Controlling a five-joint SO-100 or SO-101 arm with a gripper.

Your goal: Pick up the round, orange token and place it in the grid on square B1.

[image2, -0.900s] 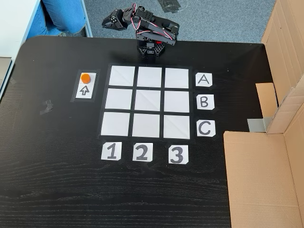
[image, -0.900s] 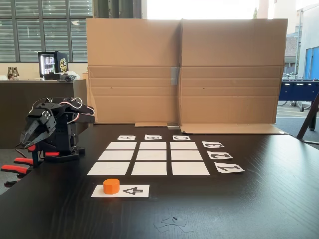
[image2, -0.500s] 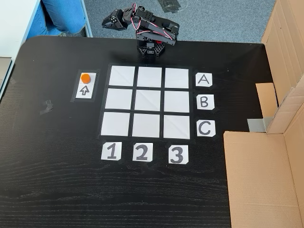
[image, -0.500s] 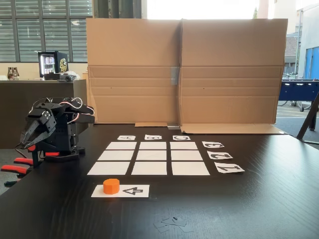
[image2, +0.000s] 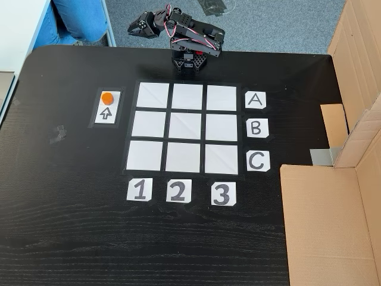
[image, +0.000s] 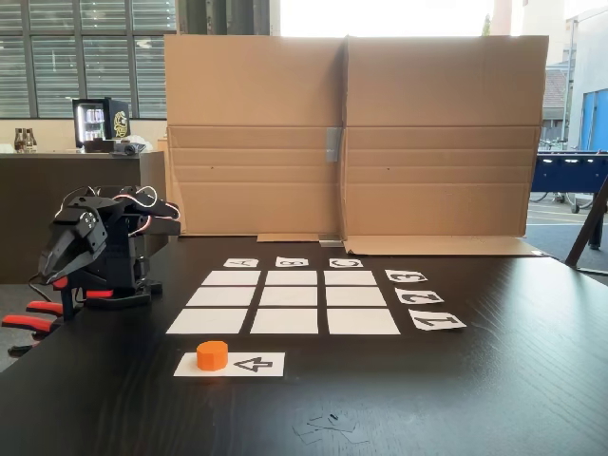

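The round, orange token (image: 212, 354) (image2: 106, 98) stands on a white strip printed with a black arrow (image: 255, 364), just outside the grid (image: 355, 296) (image2: 223, 127). Square B1 (image: 284, 321) (image2: 147, 124) is a blank white rectangle, in the middle row next to the token's strip in the view from above. My gripper (image: 52, 273) (image2: 134, 28) is held out to the side of the arm's base, past the table's edge, far from the token. Its jaws look shut with nothing between them.
Letter cards A, B, C (image2: 256, 127) and number cards 1, 2, 3 (image2: 178, 191) border the grid. Cardboard walls (image: 351, 133) (image2: 357, 89) close off one side of the black table. Red clamp handles (image: 33, 315) hold the base. A person's legs in jeans (image2: 80, 18) are beside the table.
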